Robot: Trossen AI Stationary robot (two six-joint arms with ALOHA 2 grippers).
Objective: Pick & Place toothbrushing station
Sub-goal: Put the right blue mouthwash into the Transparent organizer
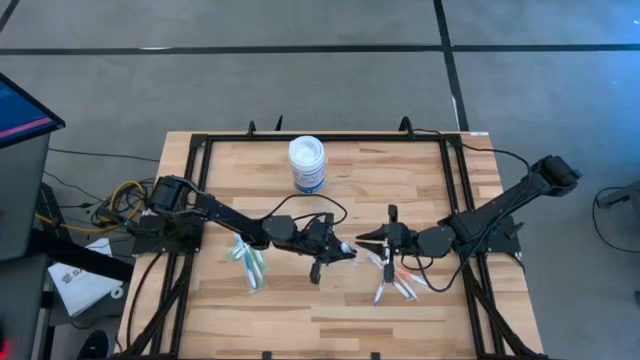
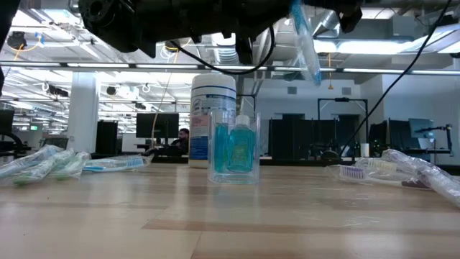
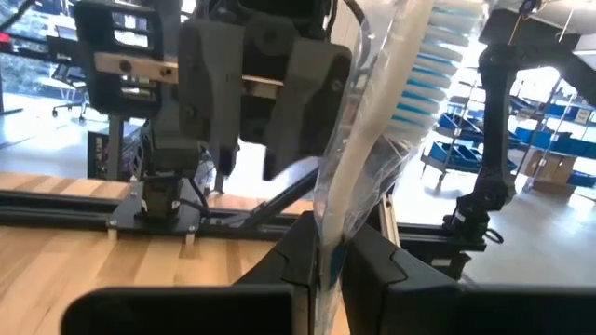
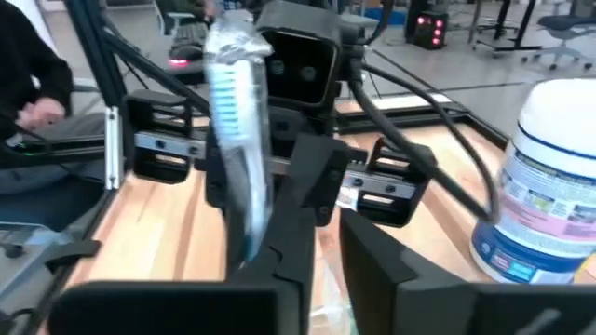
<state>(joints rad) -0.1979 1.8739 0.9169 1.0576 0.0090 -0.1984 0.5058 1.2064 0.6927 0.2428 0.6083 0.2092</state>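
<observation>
Okay — nearest in the low view, the clear cup (image 2: 233, 173) stands upright on the wooden table (image 2: 230, 223). In it is the small blue tube (image 2: 242, 147) with a white cap, plus more blue beside it that I cannot identify. Above the cup and a bit to one side hangs a wrapped toothbrush (image 2: 305, 39), tilted, bristles up. The left gripper (image 3: 324, 244) is clamped partway along its handle; the blue bristles show in the left wrist view. The right gripper (image 4: 326, 233) faces it just beside, fingers slightly apart — nothing seen between them, and the brush sits just beside one finger. On either side of the cup, loose wrapped brushes lie flat: one pile (image 1: 248, 262) under the left arm, another pile (image 1: 393, 280) under the right arm. Behind the cup stands the white jar (image 1: 308, 165) with a blue label, upright, well apart from both piles. Beyond the table, a person's sleeve (image 4: 33, 65) shows at the edge of the right wrist view.
</observation>
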